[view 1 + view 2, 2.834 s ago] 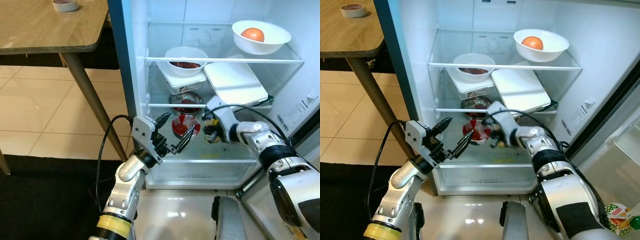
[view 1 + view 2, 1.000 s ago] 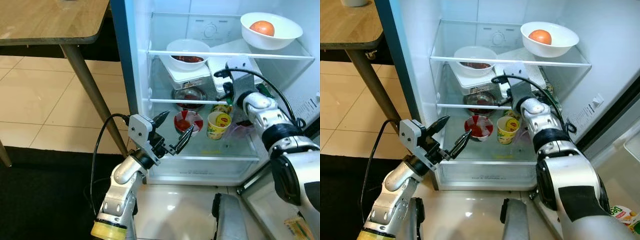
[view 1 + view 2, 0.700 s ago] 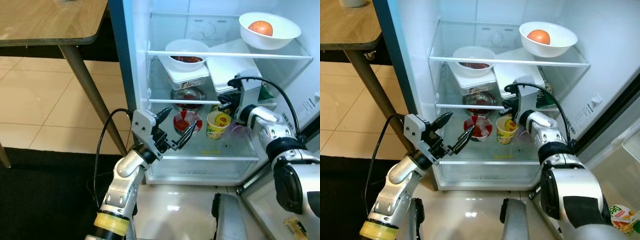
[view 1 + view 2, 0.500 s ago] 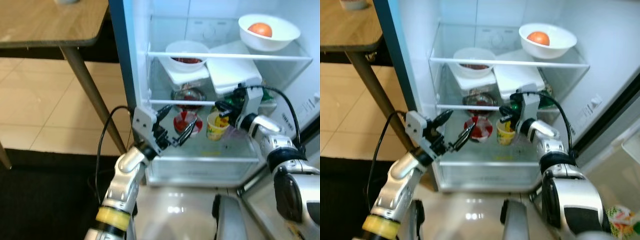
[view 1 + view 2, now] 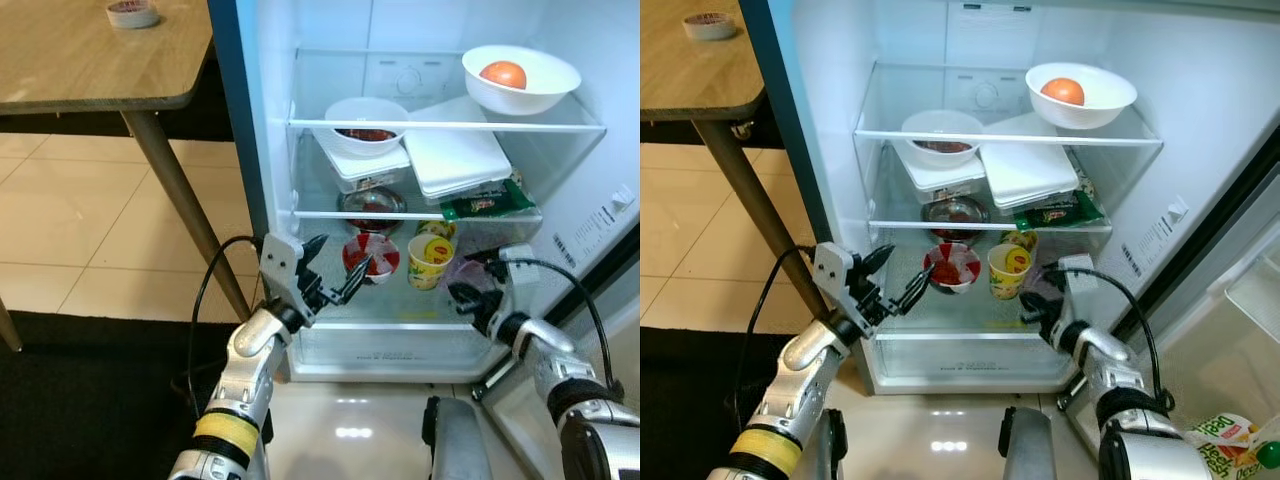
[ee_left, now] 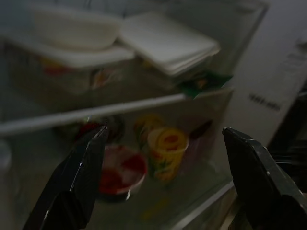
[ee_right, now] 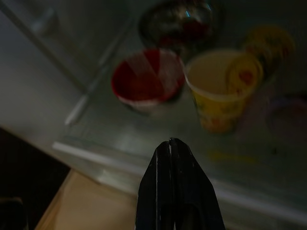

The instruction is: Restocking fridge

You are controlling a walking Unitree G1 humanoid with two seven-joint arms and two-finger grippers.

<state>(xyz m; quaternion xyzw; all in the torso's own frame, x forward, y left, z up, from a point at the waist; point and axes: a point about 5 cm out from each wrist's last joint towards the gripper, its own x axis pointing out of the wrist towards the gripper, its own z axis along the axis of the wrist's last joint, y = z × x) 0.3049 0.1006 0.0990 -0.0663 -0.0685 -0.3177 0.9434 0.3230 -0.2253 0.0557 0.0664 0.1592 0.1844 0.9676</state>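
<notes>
Left gripper (image 5: 335, 272): we see its fingers spread wide, just left of the red cup (image 5: 371, 257).
Red cup: on the fridge's lowest glass shelf (image 5: 400, 310).
Yellow cup (image 5: 430, 260): upright, just right of the red cup.
Right gripper (image 7: 173, 158): fingers pressed together, empty, in front of the yellow cup.

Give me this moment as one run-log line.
yellow paper cup: on bottom fridge shelf beside red bowl | right gripper: shut, empty | left gripper: open, at fridge front
</notes>
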